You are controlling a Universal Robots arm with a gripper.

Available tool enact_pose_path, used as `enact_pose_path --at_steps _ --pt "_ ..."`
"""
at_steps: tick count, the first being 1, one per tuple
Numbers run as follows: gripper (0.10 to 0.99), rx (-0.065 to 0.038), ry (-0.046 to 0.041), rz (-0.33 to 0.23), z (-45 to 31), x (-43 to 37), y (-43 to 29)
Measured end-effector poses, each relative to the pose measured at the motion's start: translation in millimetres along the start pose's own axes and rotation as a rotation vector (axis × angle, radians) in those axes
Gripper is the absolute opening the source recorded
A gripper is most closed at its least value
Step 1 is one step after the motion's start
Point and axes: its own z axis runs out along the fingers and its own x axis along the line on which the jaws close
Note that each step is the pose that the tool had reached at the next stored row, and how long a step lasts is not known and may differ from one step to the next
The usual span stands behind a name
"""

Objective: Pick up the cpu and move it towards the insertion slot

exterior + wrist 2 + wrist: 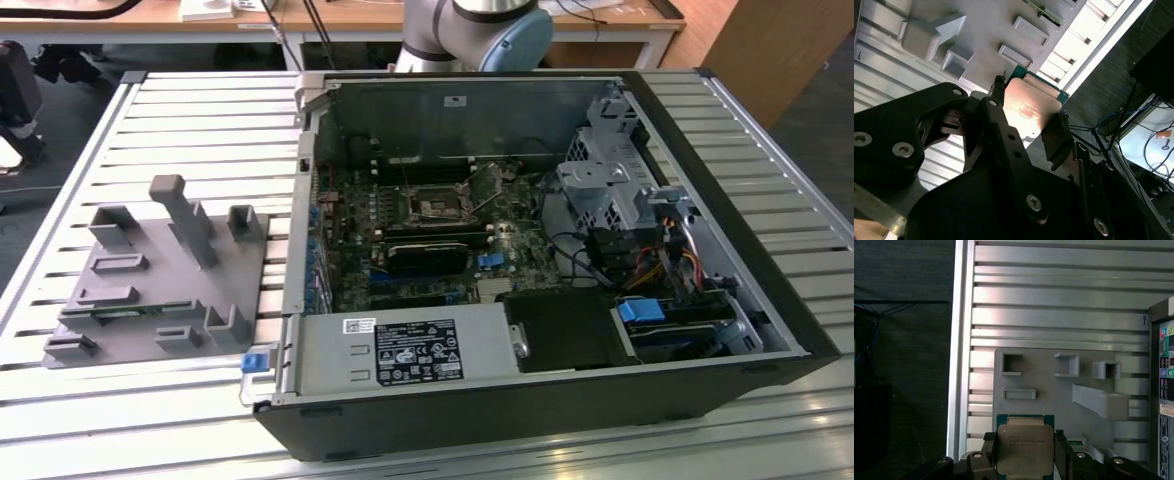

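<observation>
I've got the hand (1030, 101) clamped on the cpu (1025, 447) by two opposite edges, which I'd say is the right hold: light, stiff, slick metal lid, thin green rim, underside likely fragile. It hangs over the matte grey plastic jig (1054, 395) with boxy recesses, on the ribbed aluminium counter (1054, 305). The slot (438, 207), a shiny frame around a dark centre, sits well apart inside the open black case (534, 420).
</observation>
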Motion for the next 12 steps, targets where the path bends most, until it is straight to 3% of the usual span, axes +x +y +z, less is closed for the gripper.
enact_pose_path --at_steps 12 --pt "0.545 0.0 -0.0001 0.0 -10.1 0.0 0.5"
